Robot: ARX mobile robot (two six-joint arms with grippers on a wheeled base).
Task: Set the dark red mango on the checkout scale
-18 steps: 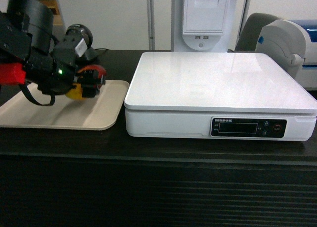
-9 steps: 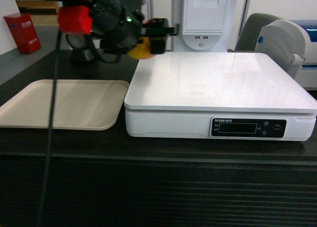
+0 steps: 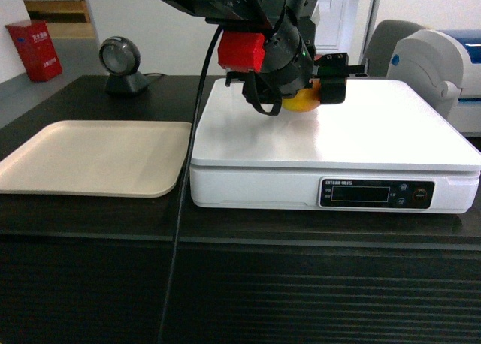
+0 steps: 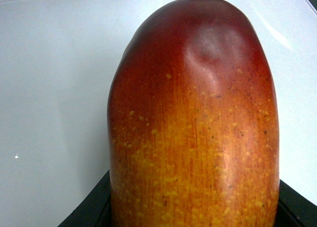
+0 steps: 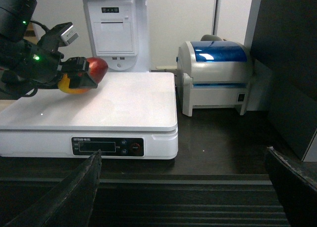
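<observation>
left fingers (image 3: 331,77) clamped on dark red mango (image 3: 301,100), above scale (image 3: 331,137), right fingers (image 5: 94,172) apart

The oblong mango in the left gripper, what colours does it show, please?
Dark red mango fading to speckled orange; clearest in the left wrist view.

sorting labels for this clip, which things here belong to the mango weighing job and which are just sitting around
Part of the job:
- dark red mango, held over the scale
- scale
- checkout counter
- left gripper, fingers shut on the mango

Just lying about:
- beige tray
- round black scanner
- label printer
- red box
</observation>
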